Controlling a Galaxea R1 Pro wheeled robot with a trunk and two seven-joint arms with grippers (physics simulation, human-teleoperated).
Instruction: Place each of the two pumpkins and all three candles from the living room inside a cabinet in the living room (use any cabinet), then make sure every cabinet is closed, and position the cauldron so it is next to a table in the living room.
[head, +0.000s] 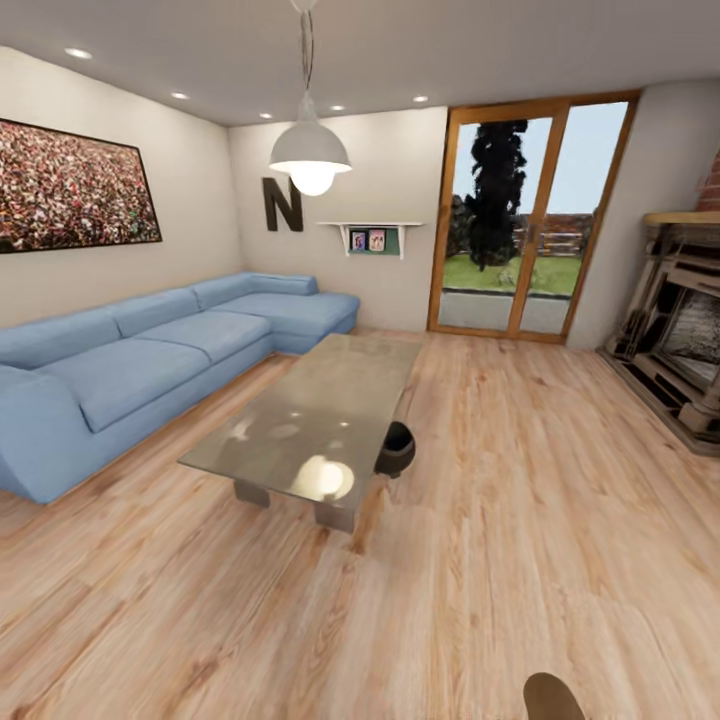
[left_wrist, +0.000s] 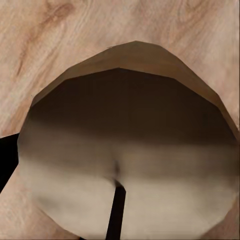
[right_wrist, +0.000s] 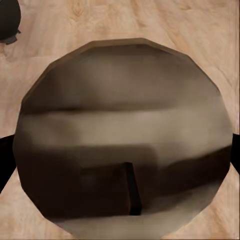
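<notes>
Head view: your table (head: 300, 420) sits mid-room, cauldron (head: 396, 449) on floor touching its right edge, sofa (head: 150, 360) left, fireplace (head: 680, 330) right. Wrist views blocked by rounded brown surface; can't tell either gripper's state.

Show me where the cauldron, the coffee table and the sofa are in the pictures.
cauldron (head: 395, 449), head view, on its dark round body.
coffee table (head: 320, 400), head view, on the bare glossy top.
sofa (head: 130, 375), head view, on a blue seat cushion.
</notes>
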